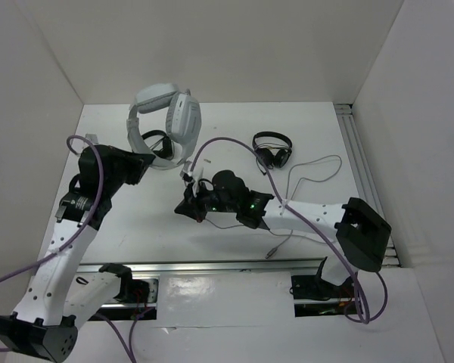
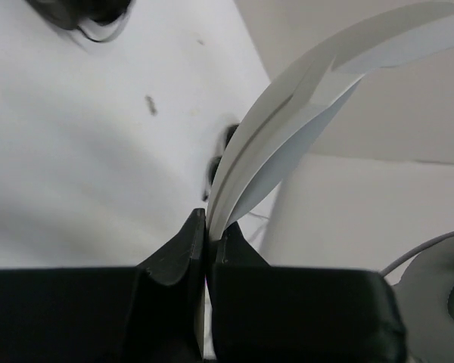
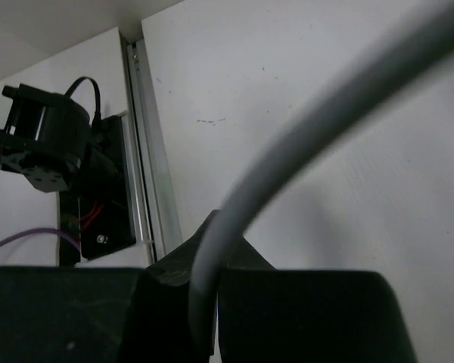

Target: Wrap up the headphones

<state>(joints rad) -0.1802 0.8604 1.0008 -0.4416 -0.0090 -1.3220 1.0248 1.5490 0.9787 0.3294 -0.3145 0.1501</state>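
Note:
The large white headphones [image 1: 166,113] hang tilted above the back left of the table. My left gripper [image 1: 141,162] is shut on their wide headband [image 2: 287,128]; one padded earcup [image 2: 439,283] shows at the lower right of the left wrist view. My right gripper [image 1: 187,203] sits just below the headphones, shut on their thin grey cable [image 3: 287,159], which arcs up out of the jaws. In the top view the rest of the cable [image 1: 318,162] loops over the table to the right, and its plug end [image 1: 271,253] lies near the front rail.
Two small black headphones lie on the table, one [image 1: 273,148] at the back centre and the other [image 1: 160,144] partly behind the white pair. A metal rail [image 1: 363,162] runs along the right side. White walls enclose the table.

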